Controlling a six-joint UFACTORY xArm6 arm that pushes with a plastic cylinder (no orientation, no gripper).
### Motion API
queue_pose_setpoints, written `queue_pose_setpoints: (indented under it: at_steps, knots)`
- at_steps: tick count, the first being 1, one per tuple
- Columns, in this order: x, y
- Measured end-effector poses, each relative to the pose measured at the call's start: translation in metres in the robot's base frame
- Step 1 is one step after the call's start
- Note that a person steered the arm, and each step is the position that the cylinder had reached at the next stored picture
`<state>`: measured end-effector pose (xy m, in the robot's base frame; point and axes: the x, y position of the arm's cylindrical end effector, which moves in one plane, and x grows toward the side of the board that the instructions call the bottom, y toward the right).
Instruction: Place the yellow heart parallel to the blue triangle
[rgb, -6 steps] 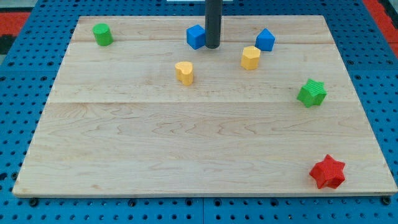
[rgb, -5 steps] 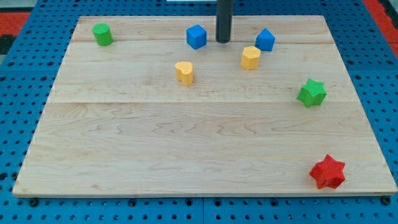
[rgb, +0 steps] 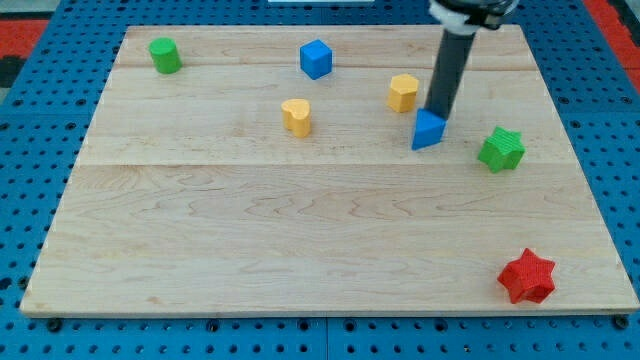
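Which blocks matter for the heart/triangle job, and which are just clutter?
Job:
yellow heart block
blue triangle block, my tip against its top edge

Clutter:
blue cube
yellow hexagon-like block
green cylinder
green star
red star

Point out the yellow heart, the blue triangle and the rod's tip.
yellow heart (rgb: 296, 115): camera view, on its top face.
blue triangle (rgb: 428, 130): camera view, on its top face.
my tip (rgb: 437, 113): camera view, the rod's lower end, at the triangle's upper edge.
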<state>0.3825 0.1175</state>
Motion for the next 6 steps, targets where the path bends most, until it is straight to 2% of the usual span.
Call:
queue_pose_setpoints:
  at_steps: [1,2,3,4,6]
  knots:
    - [-0.017,-0.045]
    - [-0.045,0.016]
    - [-0.086,0.047]
    - [-0.064,0.056]
    - [-0.056,0.044]
